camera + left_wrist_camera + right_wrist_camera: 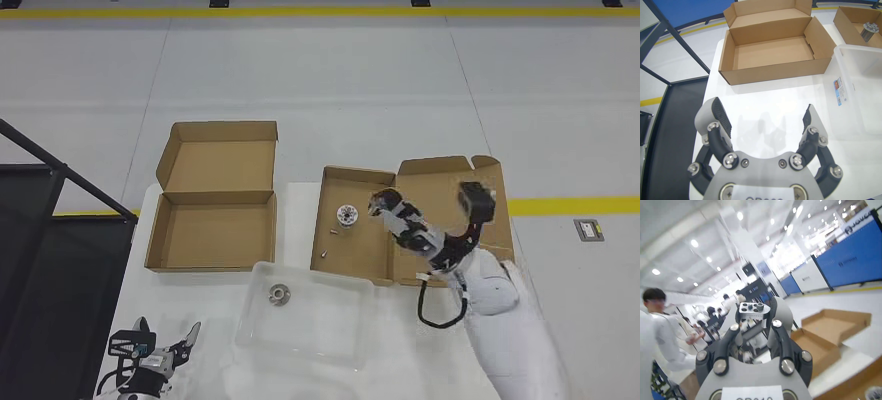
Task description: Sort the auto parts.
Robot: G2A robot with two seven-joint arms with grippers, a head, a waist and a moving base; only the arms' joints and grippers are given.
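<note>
- Clamping a flat metal plate (751,311) drilled with several holes, the right pincer (756,310) has its jaws closed narrow on the plate's two edges. The plate stands out past the fingertips and is tipped upward toward the ceiling.
- In the top view this pincer and its plate hang over the right side of the right-hand cardboard box (358,255), near the fold where its lid opens out.
- On that box's floor lie a toothed round part (346,214) and, near it, a few small pieces (326,232), all apart from the held plate.
- The left pincer (762,106) hovers over the near left corner of the worktop (298,215), jaws spread wide with nothing between them (the ribbed black pads face each other across bare white surface).
- A ring-shaped part (279,293) lies in the clear plastic bin (320,335), well apart from the left pincer.
- The left-hand cardboard box (212,235) stands open beside the other box, with the bin in front of both.
- A black frame (60,260) stands off the worktop's left edge.
- The floor (300,80) is pale grey with yellow lines (300,12). Blue and white partition panels (848,266) stand farther back under rows of ceiling lights (694,243).
</note>
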